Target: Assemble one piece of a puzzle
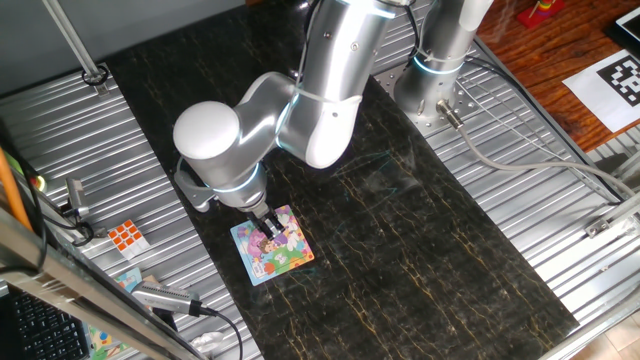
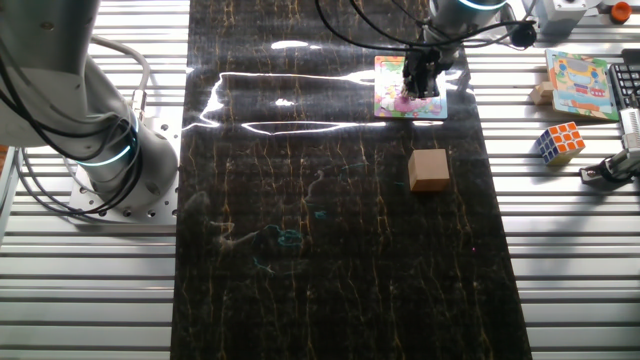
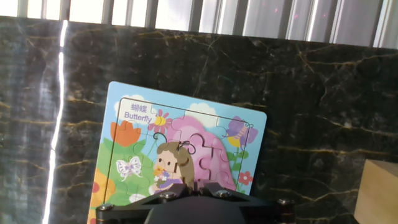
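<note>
The puzzle (image 1: 291, 262) lies flat on the dark marble mat, a light blue board with a pink, yellow and green butterfly picture. It also shows in the other fixed view (image 2: 386, 106) and the hand view (image 3: 124, 134). My gripper (image 1: 267, 236) stands straight down over the board's middle, its tips at or just above the picture (image 2: 417, 88). In the hand view the gripper (image 3: 194, 185) has its jaws drawn close together. I cannot pick out the piece as a separate thing; the spot under the fingertips is hidden.
A tan wooden cube (image 2: 428, 169) sits on the mat near the puzzle, and its corner shows in the hand view (image 3: 380, 193). An orange-and-white twisty cube (image 2: 559, 142) and a second picture board (image 2: 580, 84) lie on the metal table beside the mat. The arm's base (image 1: 437, 75) stands beside the mat's long side.
</note>
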Tool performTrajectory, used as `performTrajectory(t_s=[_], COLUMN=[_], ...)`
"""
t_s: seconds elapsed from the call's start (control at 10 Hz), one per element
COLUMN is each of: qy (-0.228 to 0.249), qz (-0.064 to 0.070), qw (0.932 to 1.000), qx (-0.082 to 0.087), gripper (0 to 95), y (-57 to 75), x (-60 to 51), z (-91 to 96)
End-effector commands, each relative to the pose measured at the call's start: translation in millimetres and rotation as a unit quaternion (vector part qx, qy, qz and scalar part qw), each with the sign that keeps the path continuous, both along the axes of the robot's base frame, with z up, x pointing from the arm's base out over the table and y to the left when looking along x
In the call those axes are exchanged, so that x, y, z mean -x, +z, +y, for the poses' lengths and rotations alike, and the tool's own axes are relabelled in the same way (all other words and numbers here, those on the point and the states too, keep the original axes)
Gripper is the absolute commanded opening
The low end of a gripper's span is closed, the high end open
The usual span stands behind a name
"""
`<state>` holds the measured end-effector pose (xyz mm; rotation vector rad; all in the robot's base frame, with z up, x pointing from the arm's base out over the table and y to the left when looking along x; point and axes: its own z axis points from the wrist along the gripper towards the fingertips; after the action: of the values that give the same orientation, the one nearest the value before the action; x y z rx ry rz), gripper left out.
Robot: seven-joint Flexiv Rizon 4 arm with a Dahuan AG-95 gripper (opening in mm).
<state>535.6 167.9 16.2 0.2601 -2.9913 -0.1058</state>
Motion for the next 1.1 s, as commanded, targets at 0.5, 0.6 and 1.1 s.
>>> performTrajectory(t_s=[0.5,0.6,1.1], qy=[-0.018,-0.018,-0.018], qz=[-0.002,-0.003,-0.003], qw=[0.9998,0.9998,0.9998], qx=[0.001,0.001,0.002], gripper=[19.0,0.0,0.0], y=[-1.0,-1.0,-1.5], x=[0.9,0.9,1.0], z=[4.0,4.1,4.3])
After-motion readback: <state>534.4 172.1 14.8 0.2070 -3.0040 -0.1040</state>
